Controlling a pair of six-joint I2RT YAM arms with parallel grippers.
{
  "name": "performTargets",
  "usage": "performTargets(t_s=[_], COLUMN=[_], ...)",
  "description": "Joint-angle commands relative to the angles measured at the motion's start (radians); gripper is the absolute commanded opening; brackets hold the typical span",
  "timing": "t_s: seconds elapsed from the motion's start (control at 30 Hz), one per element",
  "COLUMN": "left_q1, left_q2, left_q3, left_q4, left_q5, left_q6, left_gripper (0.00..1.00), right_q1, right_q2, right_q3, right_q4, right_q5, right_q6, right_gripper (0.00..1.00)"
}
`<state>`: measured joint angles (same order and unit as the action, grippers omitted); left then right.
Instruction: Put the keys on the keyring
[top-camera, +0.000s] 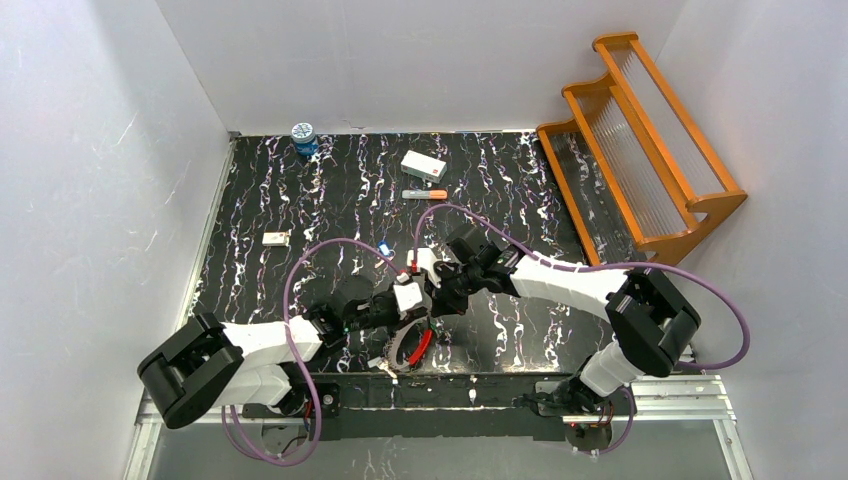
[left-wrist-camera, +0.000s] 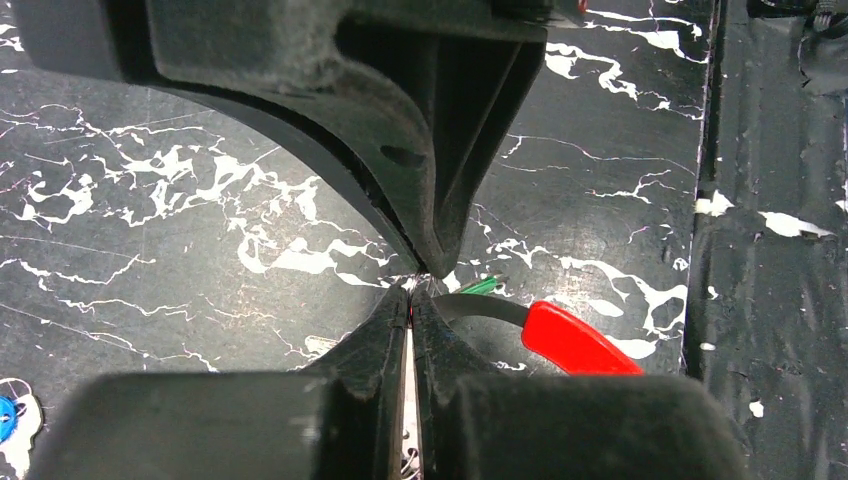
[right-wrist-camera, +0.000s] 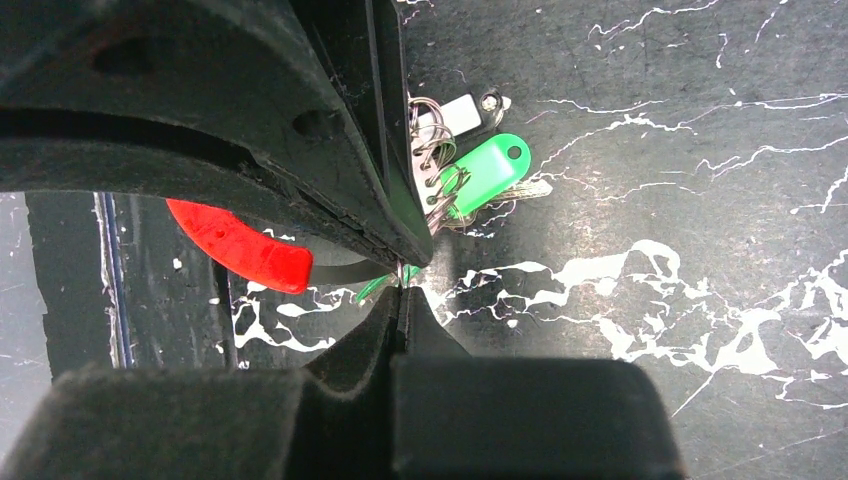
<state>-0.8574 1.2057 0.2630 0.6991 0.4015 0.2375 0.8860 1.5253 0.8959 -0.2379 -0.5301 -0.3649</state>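
L fingers (left-wrist-camera: 372, 345), R fingers (right-wrist-camera: 372, 330) pinched shut on keyring (top-camera: 423, 345), long axis toward near edge

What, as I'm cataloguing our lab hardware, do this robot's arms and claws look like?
The left arm and right arm match: white tubular links joined by chunky black joints. A purple cable loops beside each. The left claw and right claw are matte black, tapering to narrow tips.

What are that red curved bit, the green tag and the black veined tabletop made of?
Red curved keyring piece: likely plastic, glossy, with even colour and a soft highlight. Green oval tag: likely plastic, smooth, with a moulded hole. Black white-veined tabletop: marble-look, possibly printed film or laminate; unclear which.
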Motion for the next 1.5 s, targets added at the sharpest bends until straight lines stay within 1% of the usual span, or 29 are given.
performTargets(t_s=[0.0, 0.03, 0.07, 0.13, 0.23, 0.3, 0.4, 0.47, 0.6, 0.77, 0.9, 1.03, 1.27, 1.3, 1.33, 1.47], left_q1=[-0.006, -0.006, -0.006, -0.006, -0.006, -0.006, -0.006, -0.006, -0.006, -0.006, -0.006, -0.006, -0.006, -0.006, -0.006, -0.006], left_q2=[-0.005, -0.009, -0.015, -0.024, -0.029, -0.032, -0.037, -0.037, -0.032, -0.042, -0.052, -0.054, -0.06, -0.06, -0.06, -0.061], left_q3=[0.023, 0.014, 0.005, -0.021, -0.064, -0.095, -0.135, -0.163, -0.209, -0.227, -0.231, -0.237, -0.24, -0.239, -0.238, -0.24], left_q4=[0.02, 0.034, 0.054, 0.11, 0.215, 0.285, 0.386, 0.464, 0.605, 0.664, 0.665, 0.665, 0.665, 0.665, 0.665, 0.665], left_q5=[0.008, -0.001, -0.009, -0.026, -0.043, -0.06, -0.086, -0.101, -0.119, -0.118, -0.121, -0.121, -0.126, -0.126, -0.125, -0.125], left_q6=[-0.023, -0.036, -0.051, -0.09, -0.155, -0.193, -0.23, -0.256, -0.287, -0.29, -0.288, -0.291, -0.286, -0.286, -0.285, -0.285], left_gripper=[0.0, 0.0, 0.0, 0.0, 0.0, 0.0, 0.0, 0.0, 0.0, 0.0, 0.0, 0.0, 0.0, 0.0, 0.0, 0.0], right_q1=[0.004, 0.001, -0.005, -0.024, -0.052, -0.075, -0.111, -0.132, -0.151, -0.153, -0.155, -0.154, -0.158, -0.159, -0.159, -0.161], right_q2=[-0.037, -0.043, -0.052, -0.08, -0.139, -0.183, -0.237, -0.253, -0.237, -0.194, -0.165, -0.137, -0.115, -0.113, -0.108, -0.1], right_q3=[0.002, -0.012, -0.028, -0.062, -0.13, -0.176, -0.238, -0.266, -0.274, -0.26, -0.243, -0.224, -0.221, -0.22, -0.22, -0.221], right_q4=[0.081, 0.101, 0.123, 0.185, 0.293, 0.364, 0.467, 0.525, 0.56, 0.581, 0.582, 0.557, 0.564, 0.566, 0.566, 0.574], right_q5=[0.022, 0.039, 0.05, 0.057, 0.031, -0.009, -0.095, -0.144, -0.207, -0.276, -0.293, -0.297, -0.312, -0.316, -0.319, -0.329], right_q6=[0.024, 0.031, 0.041, 0.073, 0.117, 0.138, 0.182, 0.218, 0.256, 0.283, 0.292, 0.287, 0.288, 0.288, 0.289, 0.289], right_gripper=[0.01, 0.03, 0.08, 0.2, 0.43, 0.54, 0.64, 0.66, 0.65, 0.6, 0.48, 0.38, 0.07, 0.04, 0.01, 0.01])
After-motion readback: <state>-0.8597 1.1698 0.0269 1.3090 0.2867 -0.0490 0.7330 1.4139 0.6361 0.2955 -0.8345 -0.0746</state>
